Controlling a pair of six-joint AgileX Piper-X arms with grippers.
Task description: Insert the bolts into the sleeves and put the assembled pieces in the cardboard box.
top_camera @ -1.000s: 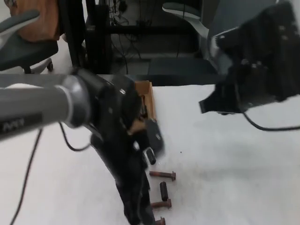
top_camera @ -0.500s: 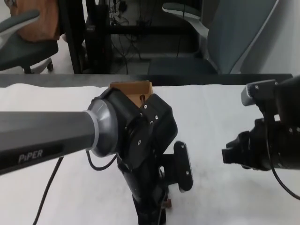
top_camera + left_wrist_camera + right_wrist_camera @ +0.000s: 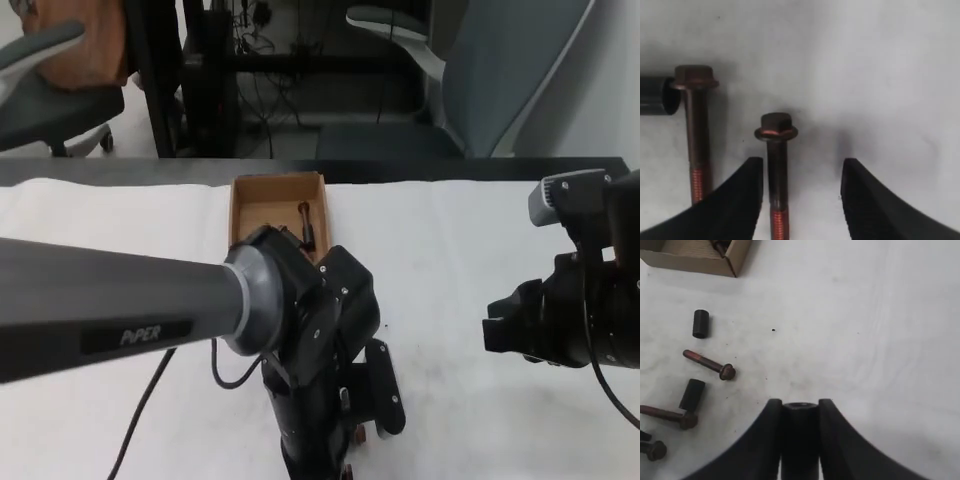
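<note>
Left gripper [image 3: 802,200] hangs low over the white cloth [image 3: 880,75] on the near side of the cardboard box [image 3: 240,215]. Its two fingers [image 3: 740,200] are spread apart and grasp nothing. Between them a bolt [image 3: 776,160] lies flat on the cloth, closer to one finger than to the other; I cannot tell whether that finger touches it. Just beside it a second bolt [image 3: 694,130] lies parallel, and the end of a black sleeve [image 3: 654,95] touches the side of its head. In the high view the left arm [image 3: 300,330] covers most of these loose parts, short of the box.

Off to the right of the box and nearer than it, the right gripper [image 3: 800,406] hangs above bare cloth. It is clenched on a held sleeve [image 3: 800,435], black, with its open end showing between the fingertips.

Closer to the box, a third bolt [image 3: 710,365] lies by itself on the cloth. A lone sleeve [image 3: 700,323] sits between that bolt and the box, apart from both.

Farther on, the box rests open on the cloth near the bench's far edge, and a dark assembled piece [image 3: 305,222] lies inside it against the right wall. Beyond the box stands a grey office chair [image 3: 500,80].
</note>
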